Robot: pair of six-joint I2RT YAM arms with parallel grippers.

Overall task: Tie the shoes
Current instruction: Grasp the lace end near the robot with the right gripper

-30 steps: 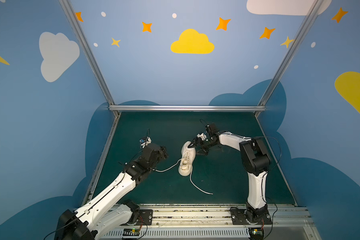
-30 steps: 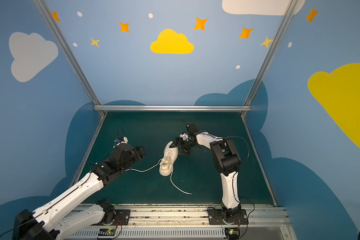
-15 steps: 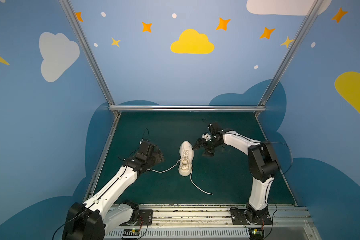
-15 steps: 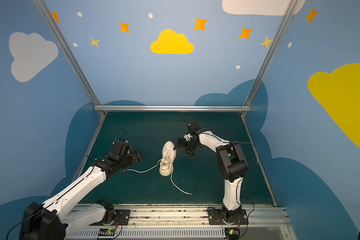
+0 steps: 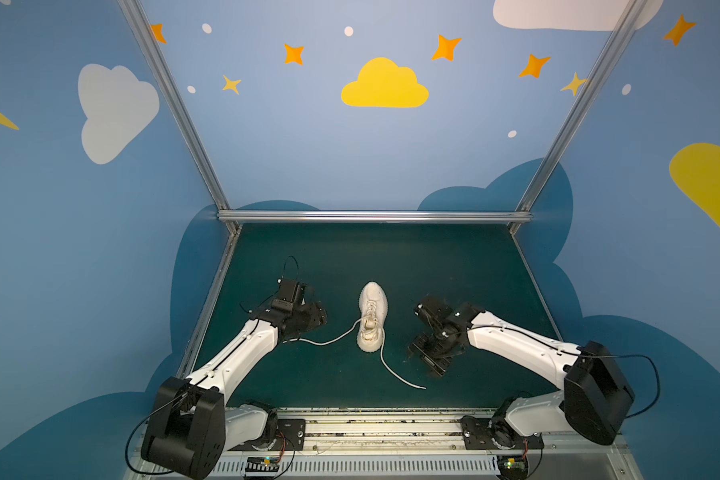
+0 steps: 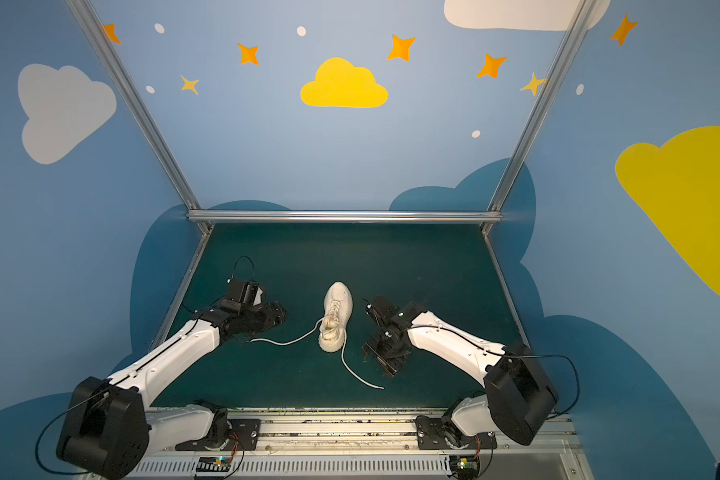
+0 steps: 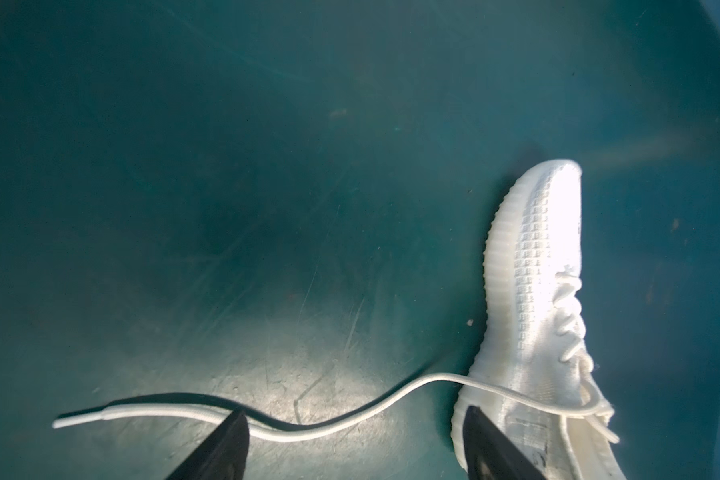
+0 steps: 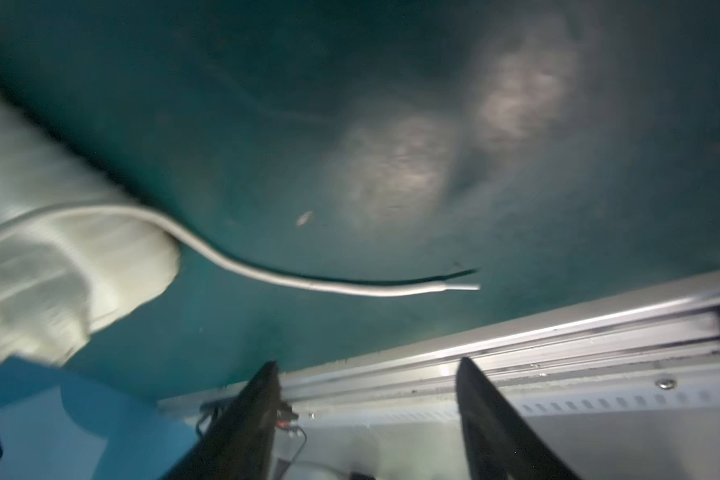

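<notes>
A cream knit shoe [image 5: 372,318] [image 6: 336,318] lies mid-mat, toe pointing to the back wall, laces untied. One lace [image 5: 329,340] trails left to my left gripper [image 5: 317,320], which is open. In the left wrist view that lace [image 7: 329,428] lies on the mat between the spread fingertips of the left gripper [image 7: 354,417], beside the shoe [image 7: 533,291]. The other lace [image 5: 400,374] runs toward the front. My right gripper [image 5: 427,358] [image 6: 385,357] hovers right of the heel, open and empty. The right wrist view shows the right gripper [image 8: 366,363] short of the lace end [image 8: 466,286].
The dark green mat [image 5: 391,257] is bounded by a metal rail at the back [image 5: 375,216], a rail on the left edge [image 5: 208,316] and the arm-base rail at the front [image 5: 371,419]. Blue painted walls enclose three sides.
My right gripper has drawn back from the shoe's toe side toward the front, beside the heel, its jaws a little narrower. The shoe has straightened. The left gripper has barely shifted.
</notes>
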